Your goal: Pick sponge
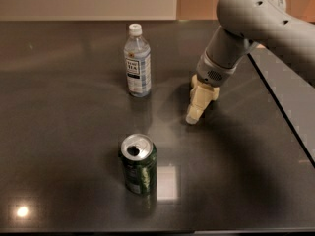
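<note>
My gripper (195, 113) is cream-coloured and hangs from the grey arm (224, 58). It points down at the dark table (69, 146), right of centre, with its tip at or just above the surface. The sponge does not show as a separate thing. It may be hidden behind or within the gripper. Nothing can be seen held in the gripper.
A clear water bottle (137, 63) with a white cap stands upright to the left of the gripper. An opened green can (138, 164) stands nearer the front. The table's right edge (285, 117) runs diagonally behind the arm, with a lower grey surface beyond it.
</note>
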`<action>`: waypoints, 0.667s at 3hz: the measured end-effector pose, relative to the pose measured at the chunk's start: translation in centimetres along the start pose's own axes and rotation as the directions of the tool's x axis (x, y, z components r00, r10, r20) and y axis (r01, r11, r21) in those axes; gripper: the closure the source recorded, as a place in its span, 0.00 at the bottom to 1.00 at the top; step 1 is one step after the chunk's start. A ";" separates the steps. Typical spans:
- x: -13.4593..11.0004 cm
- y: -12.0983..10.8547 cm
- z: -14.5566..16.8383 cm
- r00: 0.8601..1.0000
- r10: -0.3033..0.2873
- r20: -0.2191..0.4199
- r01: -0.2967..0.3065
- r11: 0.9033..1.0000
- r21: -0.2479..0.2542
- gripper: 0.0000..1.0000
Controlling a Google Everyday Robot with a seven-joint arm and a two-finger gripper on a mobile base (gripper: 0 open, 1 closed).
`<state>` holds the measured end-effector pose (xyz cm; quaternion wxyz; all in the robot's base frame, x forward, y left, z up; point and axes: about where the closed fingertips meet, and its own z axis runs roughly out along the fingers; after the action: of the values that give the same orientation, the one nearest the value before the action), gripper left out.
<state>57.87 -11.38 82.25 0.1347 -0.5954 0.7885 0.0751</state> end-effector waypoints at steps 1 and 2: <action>0.2 -0.4 0.1 1.000 0.019 0.001 -0.019 1.000 -0.021 0.18; 0.1 -0.6 -0.1 1.000 0.030 0.007 -0.029 0.999 -0.032 0.41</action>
<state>58.46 -11.66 82.33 0.1270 -0.5854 0.7954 0.0918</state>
